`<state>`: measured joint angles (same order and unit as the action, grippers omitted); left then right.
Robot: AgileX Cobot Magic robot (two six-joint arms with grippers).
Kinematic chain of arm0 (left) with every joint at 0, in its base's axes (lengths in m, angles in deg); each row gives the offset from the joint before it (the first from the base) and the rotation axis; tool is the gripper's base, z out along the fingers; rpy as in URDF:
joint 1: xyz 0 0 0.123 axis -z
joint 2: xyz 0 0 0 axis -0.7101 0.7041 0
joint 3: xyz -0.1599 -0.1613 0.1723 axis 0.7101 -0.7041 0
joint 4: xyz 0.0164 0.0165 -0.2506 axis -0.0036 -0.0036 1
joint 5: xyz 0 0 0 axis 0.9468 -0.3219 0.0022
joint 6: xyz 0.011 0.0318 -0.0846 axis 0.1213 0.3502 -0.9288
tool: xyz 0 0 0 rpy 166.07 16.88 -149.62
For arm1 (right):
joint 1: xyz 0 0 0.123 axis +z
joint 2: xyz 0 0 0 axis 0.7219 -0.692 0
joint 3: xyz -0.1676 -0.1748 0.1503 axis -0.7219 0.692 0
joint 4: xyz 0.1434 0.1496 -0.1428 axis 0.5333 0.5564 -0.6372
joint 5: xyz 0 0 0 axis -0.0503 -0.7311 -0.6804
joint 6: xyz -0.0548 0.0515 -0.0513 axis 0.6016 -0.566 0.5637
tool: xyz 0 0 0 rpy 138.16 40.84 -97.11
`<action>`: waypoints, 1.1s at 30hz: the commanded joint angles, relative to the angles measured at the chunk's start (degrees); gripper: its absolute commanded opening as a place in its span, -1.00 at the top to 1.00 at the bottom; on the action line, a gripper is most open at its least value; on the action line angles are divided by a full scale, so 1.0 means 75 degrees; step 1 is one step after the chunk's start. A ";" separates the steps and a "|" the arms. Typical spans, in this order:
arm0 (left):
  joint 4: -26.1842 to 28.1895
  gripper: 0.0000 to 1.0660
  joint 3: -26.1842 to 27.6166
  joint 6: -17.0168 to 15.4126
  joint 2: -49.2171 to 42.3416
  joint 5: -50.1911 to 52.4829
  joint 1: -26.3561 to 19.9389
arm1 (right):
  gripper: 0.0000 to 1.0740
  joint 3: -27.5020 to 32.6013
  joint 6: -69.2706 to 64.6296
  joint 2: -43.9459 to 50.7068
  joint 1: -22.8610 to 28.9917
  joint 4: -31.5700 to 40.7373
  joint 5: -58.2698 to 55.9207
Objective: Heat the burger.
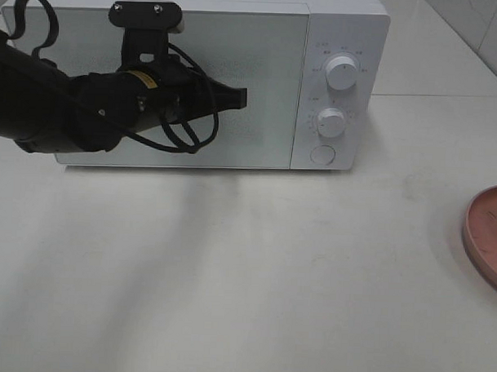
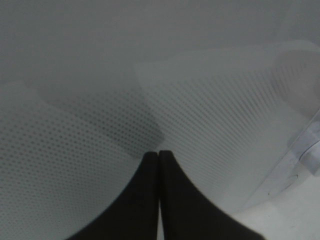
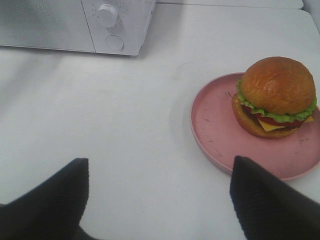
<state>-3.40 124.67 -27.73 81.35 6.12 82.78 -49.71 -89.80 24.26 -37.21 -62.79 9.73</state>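
The left claw, its two black fingers pressed together with nothing between them, is held against the perforated glass of the microwave door, roughly mid-door and well short of the control panel. In the left wrist view the closed tips are seen right at the dotted screen, though actual contact cannot be confirmed. The door itself is shown shut, flush with the white microwave, whose two dials and round button sit untouched on the right.

The right claw is spread wide and empty, hung above the bare white worktop with the plate just ahead of one finger. The burger is still parked on the pink plate, near the worktop's right edge and well apart from the oven; only a sliver of that plate is caught by the high camera.

The step in hand is judged to be the opening of the microwave, with the burger not yet lifted. Since no handle is visible, a press on the round button below the dials, or a pull at the door's edge, is likely called for next, after which the door must be swung clear before the burger can be gripped by the open right claw and carried inside.
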 commanded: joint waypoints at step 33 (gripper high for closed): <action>-0.0596 -0.84 -0.1138 -0.0374 -0.2277 -0.9679 -0.0604 | -0.42 0.0008 0.0084 0.0199 -0.0031 -0.0015 0.0015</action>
<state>-7.58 116.30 -29.73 64.91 -60.68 81.86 -49.71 -89.80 24.26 -37.21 -62.79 9.73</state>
